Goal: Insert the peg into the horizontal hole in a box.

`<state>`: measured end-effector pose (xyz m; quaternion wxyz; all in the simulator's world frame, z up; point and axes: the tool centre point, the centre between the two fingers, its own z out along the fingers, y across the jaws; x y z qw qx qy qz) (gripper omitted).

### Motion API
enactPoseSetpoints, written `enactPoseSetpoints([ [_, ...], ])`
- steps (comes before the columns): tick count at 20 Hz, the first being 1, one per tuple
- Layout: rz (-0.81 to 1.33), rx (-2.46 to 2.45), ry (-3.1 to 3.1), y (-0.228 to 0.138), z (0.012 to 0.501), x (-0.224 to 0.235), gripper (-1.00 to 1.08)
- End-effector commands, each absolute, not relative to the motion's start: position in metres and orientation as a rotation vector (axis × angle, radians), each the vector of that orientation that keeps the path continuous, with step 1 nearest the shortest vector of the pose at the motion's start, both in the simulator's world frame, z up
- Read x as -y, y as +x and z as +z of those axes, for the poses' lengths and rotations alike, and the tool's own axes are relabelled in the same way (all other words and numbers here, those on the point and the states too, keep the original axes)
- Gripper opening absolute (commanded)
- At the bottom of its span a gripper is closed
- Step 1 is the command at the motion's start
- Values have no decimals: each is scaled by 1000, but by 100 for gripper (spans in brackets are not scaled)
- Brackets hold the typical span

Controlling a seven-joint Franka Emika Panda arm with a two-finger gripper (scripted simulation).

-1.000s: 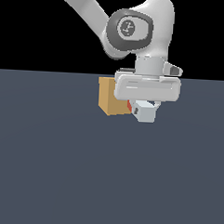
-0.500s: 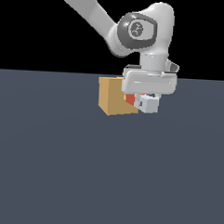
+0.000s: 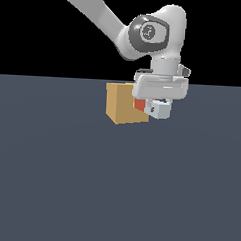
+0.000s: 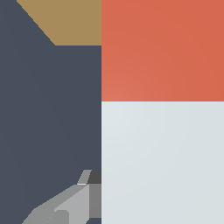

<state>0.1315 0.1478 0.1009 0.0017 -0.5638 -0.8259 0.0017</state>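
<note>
My end effector (image 3: 156, 108) pinches the peg (image 3: 158, 110) and holds it level above the dark tabletop (image 3: 113, 192). The peg's red-orange end touches the side face of the tan box (image 3: 124, 103) on the exterior view's right. The hole is hidden. In the wrist view the peg (image 4: 162, 131) fills most of the frame.

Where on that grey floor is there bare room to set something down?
Bare floor runs from the box to the exterior view's near edge, and to both sides. It is crowded only where the hand holds the peg beside the box.
</note>
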Motion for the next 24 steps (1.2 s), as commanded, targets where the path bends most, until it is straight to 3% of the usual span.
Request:
enactPoseSetpoints([
  [1,0,2596,-1770,133,104,-148,-100],
  [15,1,2600,-1764,130,105,-155,-100],
  [24,-2,2602,-1765,106,106,-216,-100],
])
